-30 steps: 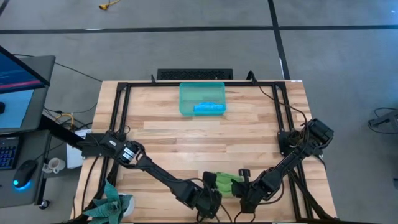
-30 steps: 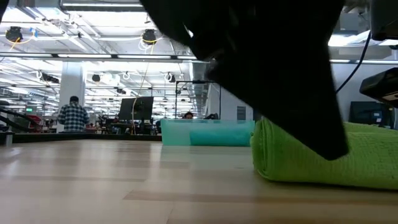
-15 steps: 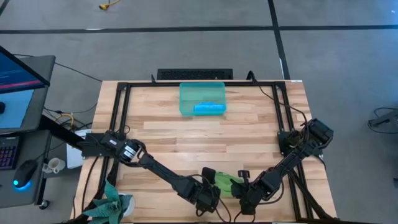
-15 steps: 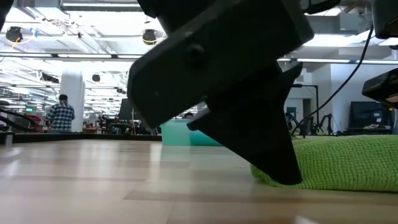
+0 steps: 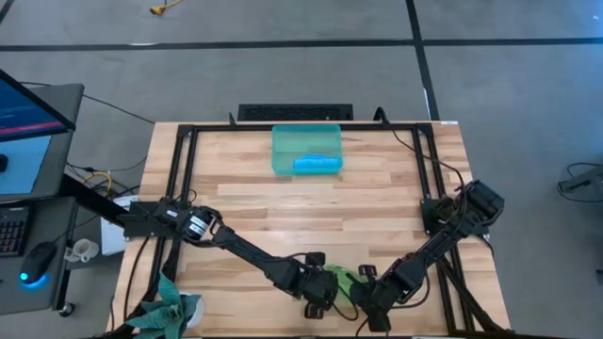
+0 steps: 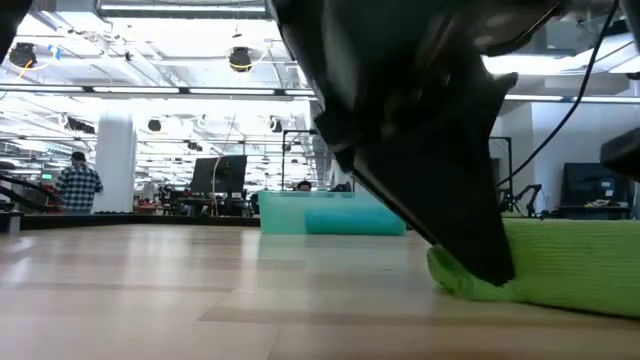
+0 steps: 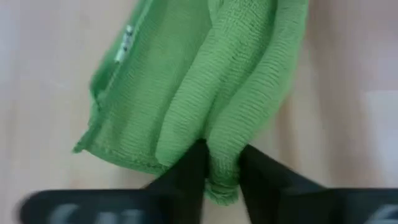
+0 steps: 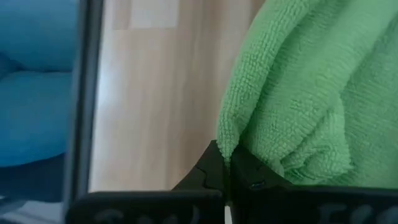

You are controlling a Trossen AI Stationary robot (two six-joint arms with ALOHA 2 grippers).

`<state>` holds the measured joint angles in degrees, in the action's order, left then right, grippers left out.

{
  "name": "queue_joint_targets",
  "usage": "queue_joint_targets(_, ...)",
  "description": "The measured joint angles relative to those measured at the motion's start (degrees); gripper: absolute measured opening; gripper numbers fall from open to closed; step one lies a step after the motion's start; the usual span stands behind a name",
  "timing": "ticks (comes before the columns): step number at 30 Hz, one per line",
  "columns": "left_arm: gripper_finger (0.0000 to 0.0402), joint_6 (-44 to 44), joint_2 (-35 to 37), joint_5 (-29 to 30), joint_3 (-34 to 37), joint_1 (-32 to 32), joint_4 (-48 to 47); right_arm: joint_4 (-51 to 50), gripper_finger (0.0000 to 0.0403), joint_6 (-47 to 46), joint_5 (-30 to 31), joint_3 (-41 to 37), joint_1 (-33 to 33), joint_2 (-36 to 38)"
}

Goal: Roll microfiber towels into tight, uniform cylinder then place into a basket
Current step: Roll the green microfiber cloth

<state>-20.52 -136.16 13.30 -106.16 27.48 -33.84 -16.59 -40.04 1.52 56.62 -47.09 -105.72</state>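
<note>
On the wooden table's (image 5: 283,212) near edge, left gripper (image 7: 222,177) and right gripper (image 8: 227,174) each pinch the lime green towel (image 5: 342,279); rolling tight likely needs even tension before reaching the far basket (image 5: 279,151).

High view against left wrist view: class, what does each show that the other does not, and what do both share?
Only the high view shows the basket at the table's far edge with the blue towel rolled inside, and the right gripper pinching the green towel's other end. Only the left wrist view shows the towel's hemmed edge and a fold nipped between the left fingers. Both show the left gripper on the green towel.
</note>
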Motion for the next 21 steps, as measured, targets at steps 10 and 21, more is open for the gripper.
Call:
queue_joint_targets(10, 0.0021, -25.6, 1.2, -34.9, 0.1, -1.7, 4.0, 18.5, 0.0013, -0.5, -13.8, -0.1, -1.2, -0.4)
queue_joint_targets(21, 0.0020, -39.9, 0.9, -42.9, 0.3, -5.0, 3.6, 11.8, 0.0011, -11.9, -12.0, -1.5, 1.7, -1.9)
